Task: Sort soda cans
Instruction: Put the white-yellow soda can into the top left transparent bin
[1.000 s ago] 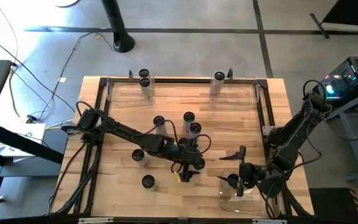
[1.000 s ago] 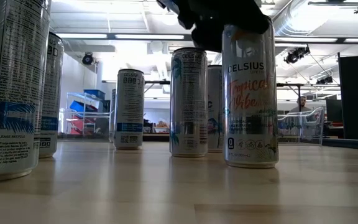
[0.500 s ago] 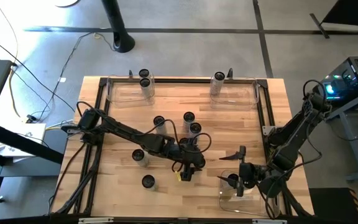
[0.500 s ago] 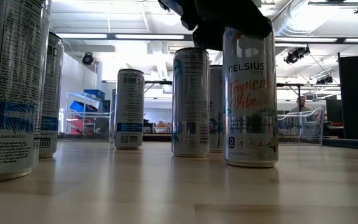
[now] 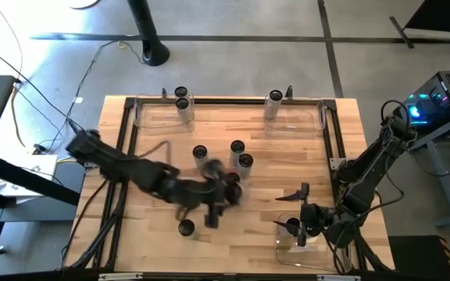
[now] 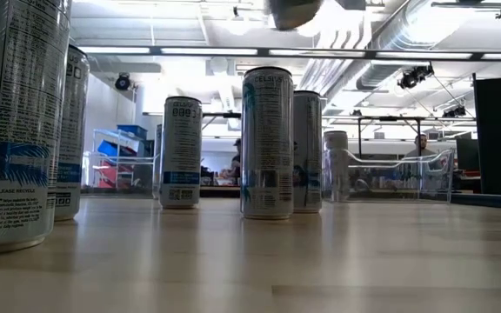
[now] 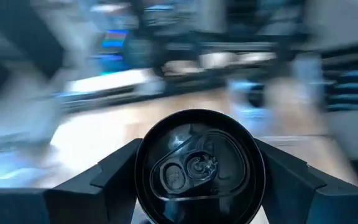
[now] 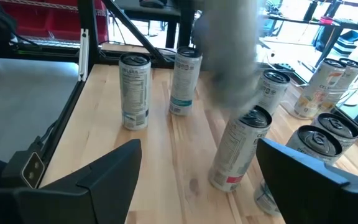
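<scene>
With a soda can (image 7: 197, 165) clamped between its fingers, the left gripper (image 5: 213, 204) hangs over the middle of the worktop (image 5: 319, 164), towards the near edge. The low view puts that can's base (image 6: 294, 10) well clear of the wood, so this one is airborne! Over at the near right corner, the right gripper (image 5: 299, 221) waits above a clear plastic bin (image 5: 319, 248), fingers (image 8: 104, 180) spread wide and holding nothing; one can (image 5: 292, 226) looks to be standing in that bin already. Along the far edge sit two more clear bins: the far left bin (image 5: 151, 121) has two cans (image 5: 181, 98) standing together at one end, and the far right bin (image 5: 303, 123) has a single can (image 5: 274, 97). So roughly four are sorted, by my reckoning. Still loose: a cluster of three cans (image 5: 237, 147) standing mid-worktop, and a lone can (image 5: 186, 227) near the near edge; the left arm may hide another. Call it a third of the way: the lifted can needs a bin, then at least four more trips.
</scene>
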You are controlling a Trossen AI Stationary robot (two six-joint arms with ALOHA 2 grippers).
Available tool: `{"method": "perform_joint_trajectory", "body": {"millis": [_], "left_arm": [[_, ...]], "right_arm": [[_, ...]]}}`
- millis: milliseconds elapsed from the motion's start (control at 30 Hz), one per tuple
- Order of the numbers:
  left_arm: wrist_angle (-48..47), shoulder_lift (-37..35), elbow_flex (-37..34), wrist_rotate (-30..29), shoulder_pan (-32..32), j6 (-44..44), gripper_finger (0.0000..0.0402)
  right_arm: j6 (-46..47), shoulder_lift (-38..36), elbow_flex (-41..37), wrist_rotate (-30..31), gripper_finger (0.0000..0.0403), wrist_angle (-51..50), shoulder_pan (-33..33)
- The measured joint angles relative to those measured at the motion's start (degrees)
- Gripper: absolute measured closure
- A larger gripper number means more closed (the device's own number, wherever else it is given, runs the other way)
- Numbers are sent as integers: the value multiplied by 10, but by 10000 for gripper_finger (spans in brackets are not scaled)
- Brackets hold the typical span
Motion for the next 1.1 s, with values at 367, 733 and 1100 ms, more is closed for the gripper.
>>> {"method": "perform_joint_trajectory", "body": {"millis": [367,733,1100], "left_arm": [[-367,-168,4,-204,165,-236,153],[-504,-183,3,-164,482,-292,153],[-304,-208,-148,-75,610,-260,153]], "right_arm": [[4,0,0,0,89,0,0],[-2,0,0,12,89,0,0],[-2,7,0,30,89,0,0]]}}
